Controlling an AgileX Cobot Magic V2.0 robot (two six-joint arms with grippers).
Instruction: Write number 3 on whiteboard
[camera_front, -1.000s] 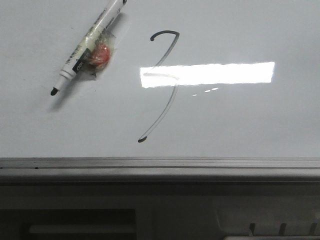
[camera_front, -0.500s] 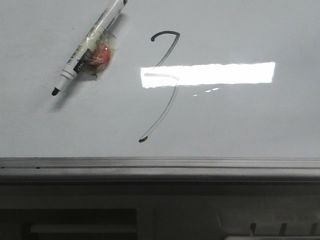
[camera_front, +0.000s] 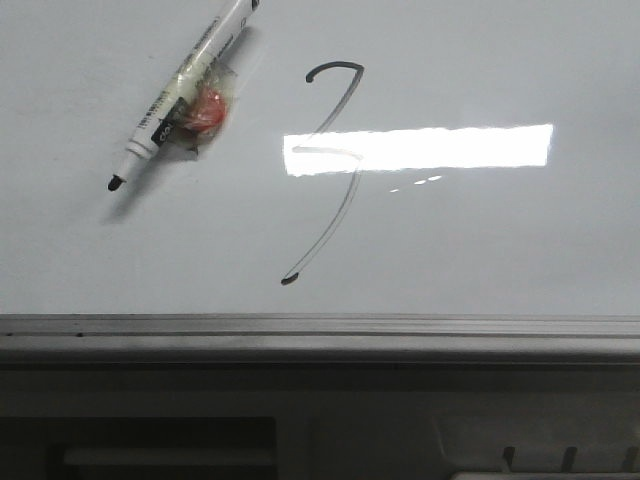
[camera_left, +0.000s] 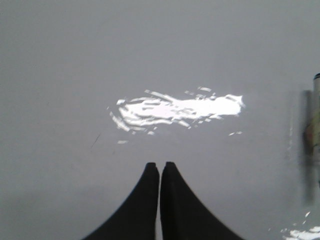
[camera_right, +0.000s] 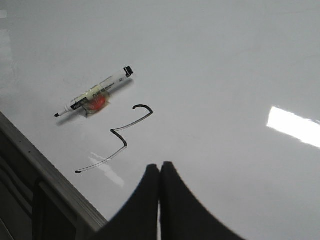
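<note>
Whiteboard (camera_front: 520, 250) fills most of the front view, a glossy pale grey surface with a bright rectangular glare across its middle and a grey metal frame edge (camera_front: 320, 335) along its near side. The number 3 (camera_front: 335, 165) is drawn near the centre of the board as a thin dark stroke: a hooked top, a small kink in the middle that crosses the left end of the glare, and a long faint tail that curves down and to the left and ends in a darker dot. In this shape it looks almost like a 7.

To the left of the number, well apart from it, a white marker pen (camera_front: 180, 100) lies flat on the board at a slant, uncapped, with its black tip toward the near left. A small red object in clear wrapping (camera_front: 205, 110) is fixed to the side of the barrel.

In the right wrist view the right gripper (camera_right: 160, 167) has its two black fingers pressed together with nothing between them, and it hangs over the board to the right of the number 3 (camera_right: 122, 137), apart from the marker pen (camera_right: 95, 95). In the left wrist view the left gripper (camera_left: 160, 165) also has its fingers closed on nothing, above a bare part of the whiteboard (camera_left: 75, 75) close to a glare patch.
</note>
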